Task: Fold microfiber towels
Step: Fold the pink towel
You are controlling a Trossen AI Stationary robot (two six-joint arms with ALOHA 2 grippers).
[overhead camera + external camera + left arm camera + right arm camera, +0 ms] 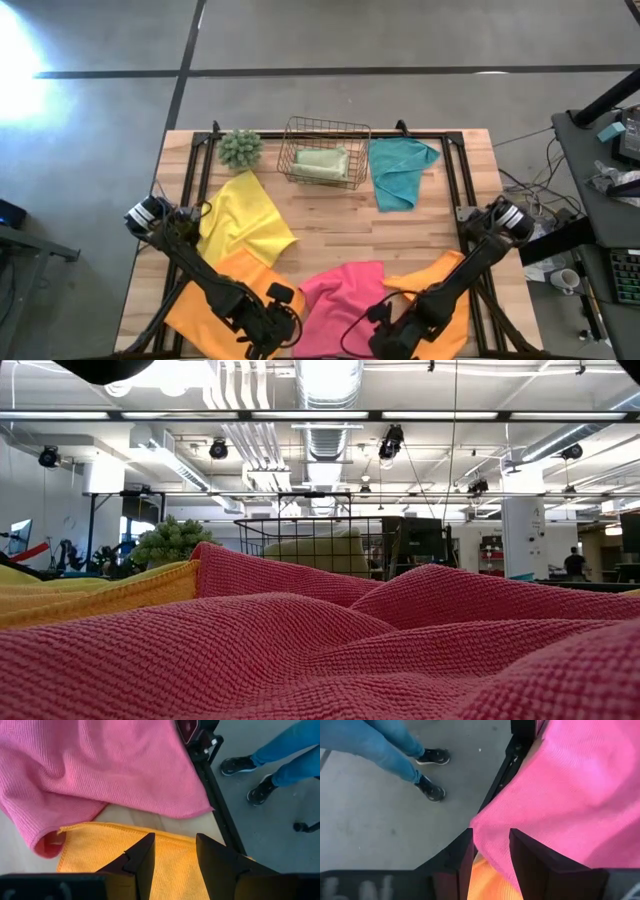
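One sage green towel (320, 162) is seen folded in the wire basket (296, 146); five lie unfolded on the counter (440, 215), while the left pincer (175, 857) and right pincer (491, 851) are held narrowly parted, empty, by the pink towel (345, 295).

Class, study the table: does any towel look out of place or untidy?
Yes. The pink towel lies crumpled at the near edge, its corner hanging past the table frame over the floor, and it overlaps an orange towel. Only the sage green towel sits folded in the wire basket.

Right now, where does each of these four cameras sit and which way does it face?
High: overhead, looking down on table, both arms, towels.
Low: table height, looking across pink towel at wire basket.
Left wrist: past left gripper, orange towel below.
Right wrist: past right gripper at table edge.
Both wrists share a person's legs.
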